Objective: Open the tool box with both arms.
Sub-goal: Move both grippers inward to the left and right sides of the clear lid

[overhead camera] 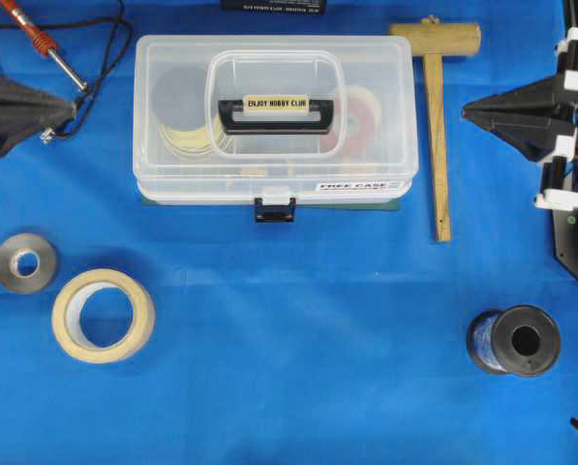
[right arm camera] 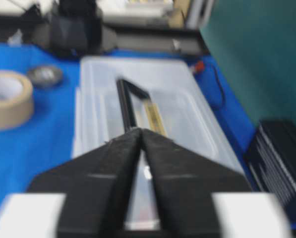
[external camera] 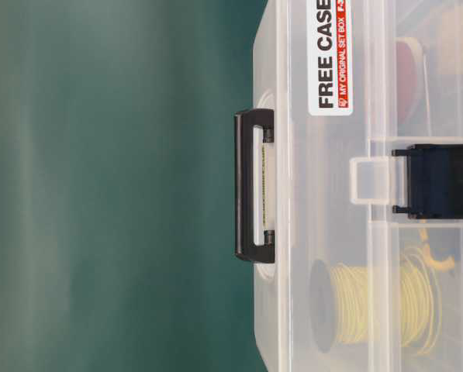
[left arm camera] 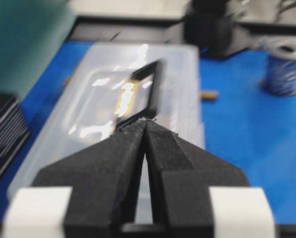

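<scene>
the tool box sits latched between both pinched-together, empty grippers, ready for them to reach.

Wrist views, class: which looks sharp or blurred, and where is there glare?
Left wrist view: tool box blurred, white glare on its lid, left gripper sharper. Right wrist view: soft all over, right gripper and tape roll blurred. Overhead view: sharp, evenly lit.

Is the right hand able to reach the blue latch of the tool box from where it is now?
Probably yes. The right hand is beside the tool box; the latch faces bare cloth, though the wooden mallet lies between.
</scene>
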Robot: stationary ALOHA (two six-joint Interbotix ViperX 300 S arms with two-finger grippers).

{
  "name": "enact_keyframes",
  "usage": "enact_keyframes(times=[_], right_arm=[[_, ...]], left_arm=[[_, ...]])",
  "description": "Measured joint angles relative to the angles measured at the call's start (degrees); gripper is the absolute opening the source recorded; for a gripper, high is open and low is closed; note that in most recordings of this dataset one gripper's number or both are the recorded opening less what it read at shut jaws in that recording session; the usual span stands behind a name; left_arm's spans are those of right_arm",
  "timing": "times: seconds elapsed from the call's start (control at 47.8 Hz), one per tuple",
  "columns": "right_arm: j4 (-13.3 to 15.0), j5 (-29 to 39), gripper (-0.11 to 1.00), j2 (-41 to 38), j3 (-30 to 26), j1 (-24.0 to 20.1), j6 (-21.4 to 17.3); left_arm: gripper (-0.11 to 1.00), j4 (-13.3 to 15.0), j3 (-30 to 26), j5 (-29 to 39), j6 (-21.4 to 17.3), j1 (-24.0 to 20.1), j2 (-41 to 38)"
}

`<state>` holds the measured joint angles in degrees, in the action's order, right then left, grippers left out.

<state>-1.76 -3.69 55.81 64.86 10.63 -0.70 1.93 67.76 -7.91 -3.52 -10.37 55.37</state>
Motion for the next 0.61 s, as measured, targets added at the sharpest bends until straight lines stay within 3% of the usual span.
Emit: enact_keyframes(times=[0.188, 0.23, 0.314, 0.481, 0.607], right_arm=[[0.09, 9.14, 0.81, -0.97, -0.09, 4.22, 0.18], [0.18, 11.07, 0.85, -1.32, -0.09, 5.01, 0.26], [0.18, 14.94, 0.82, -2.11, -0.09, 6.42, 0.26], [0.35, 19.95, 0.83, -3.52, -0.18, 8.0, 0.53], [0.79, 21.36, 0.83, -6.77, -0.18, 8.35, 0.62]], left_arm=[[0.62, 0.09, 0.0, 4.48, 0.0, -1.85, -0.97], [0.73, 0.09, 0.0, 5.36, 0.0, -2.02, -1.05], [0.9, 0.0, 0.0, 7.73, 0.0, -2.55, -0.97], [0.91, 0.0, 0.35, 9.14, 0.0, -4.57, -2.46], [0.91, 0.0, 1.41, 9.14, -0.09, -6.24, -7.82]])
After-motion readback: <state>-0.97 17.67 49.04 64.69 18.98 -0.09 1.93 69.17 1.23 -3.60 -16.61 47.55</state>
